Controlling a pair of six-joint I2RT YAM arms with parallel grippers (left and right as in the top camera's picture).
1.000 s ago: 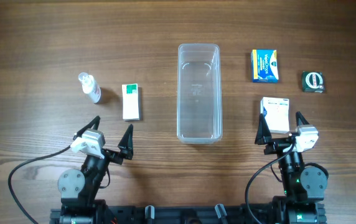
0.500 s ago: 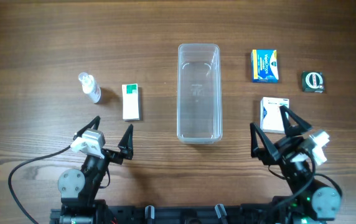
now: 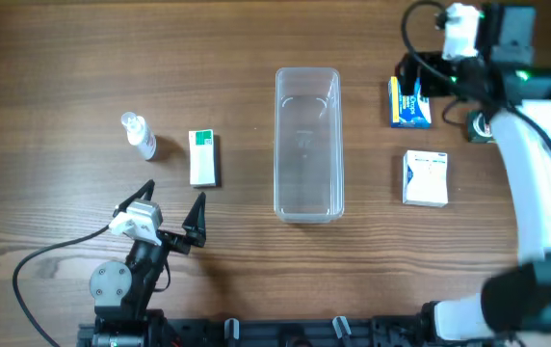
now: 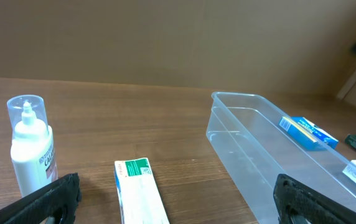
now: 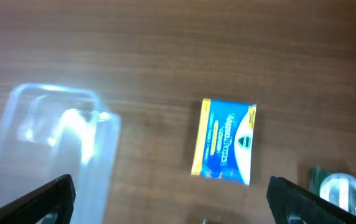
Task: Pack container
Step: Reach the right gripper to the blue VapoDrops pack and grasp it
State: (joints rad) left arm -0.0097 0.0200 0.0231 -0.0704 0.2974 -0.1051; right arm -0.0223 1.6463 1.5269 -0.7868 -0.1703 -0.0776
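The container [image 3: 307, 145] is a long clear bin at the table's middle, empty; it also shows in the left wrist view [image 4: 271, 143] and the right wrist view [image 5: 53, 143]. My right gripper [image 3: 418, 77] is open and empty, held above a blue and yellow box [image 3: 409, 102], which shows between its fingers [image 5: 172, 193] in the right wrist view [image 5: 224, 142]. My left gripper [image 3: 172, 204] is open and empty near the front edge, just short of a green and white box [image 3: 202, 157] that also shows in the left wrist view [image 4: 140, 193].
A small spray bottle [image 3: 140, 136] stands left of the green and white box. A white and blue box [image 3: 425, 178] lies right of the container. A dark green square box [image 3: 484, 126] lies at the far right.
My right arm has lifted from the front right beside the white and blue box and swung to the far right, over the blue and yellow box. The left arm has not moved.
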